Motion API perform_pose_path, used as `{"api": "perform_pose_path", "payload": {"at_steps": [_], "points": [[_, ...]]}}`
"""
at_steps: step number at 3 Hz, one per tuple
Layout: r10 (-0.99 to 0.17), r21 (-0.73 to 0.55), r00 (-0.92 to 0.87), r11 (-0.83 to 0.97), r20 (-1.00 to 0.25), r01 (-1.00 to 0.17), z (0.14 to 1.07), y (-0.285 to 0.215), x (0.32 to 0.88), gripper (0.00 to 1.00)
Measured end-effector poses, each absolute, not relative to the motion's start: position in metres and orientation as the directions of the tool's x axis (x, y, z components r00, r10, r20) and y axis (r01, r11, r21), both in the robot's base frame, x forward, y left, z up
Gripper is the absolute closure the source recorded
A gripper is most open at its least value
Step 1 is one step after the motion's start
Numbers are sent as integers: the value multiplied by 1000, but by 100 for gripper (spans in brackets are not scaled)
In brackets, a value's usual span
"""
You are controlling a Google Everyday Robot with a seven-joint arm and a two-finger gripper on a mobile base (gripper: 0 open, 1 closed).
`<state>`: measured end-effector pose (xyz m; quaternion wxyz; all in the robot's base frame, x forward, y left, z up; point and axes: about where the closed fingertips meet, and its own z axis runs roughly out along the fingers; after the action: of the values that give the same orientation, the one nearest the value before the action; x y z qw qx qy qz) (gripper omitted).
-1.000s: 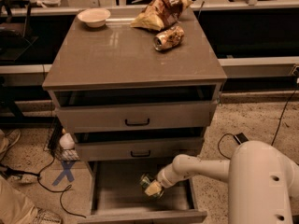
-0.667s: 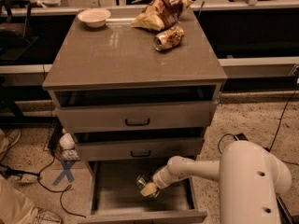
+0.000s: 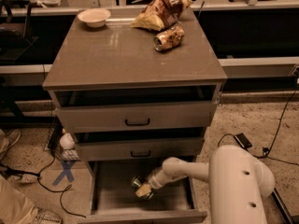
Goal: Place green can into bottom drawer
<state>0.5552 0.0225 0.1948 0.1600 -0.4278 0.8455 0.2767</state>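
The bottom drawer (image 3: 112,200) is pulled open below the two upper drawers. My white arm reaches into it from the right. My gripper (image 3: 143,189) is low over the drawer floor, near the middle, with the green can (image 3: 138,183) between its fingers. The can lies tilted, its silver end pointing left, at or just above the floor; I cannot tell if it touches.
On the cabinet top (image 3: 103,55) are a white bowl (image 3: 94,17), a crumpled chip bag (image 3: 161,10) and an orange-brown can (image 3: 168,38) on its side. A plastic bottle (image 3: 67,142) and cables lie on the floor left of the cabinet; more cables lie right.
My arm has pushed further left into the drawer and the gripper with the can has shifted slightly left and lower.
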Motion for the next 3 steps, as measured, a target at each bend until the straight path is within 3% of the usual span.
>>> {"api": "perform_pose_path", "payload": {"at_steps": [3], "points": [[-628,389,-602,460,-493,-798,171,41,555,12]]}}
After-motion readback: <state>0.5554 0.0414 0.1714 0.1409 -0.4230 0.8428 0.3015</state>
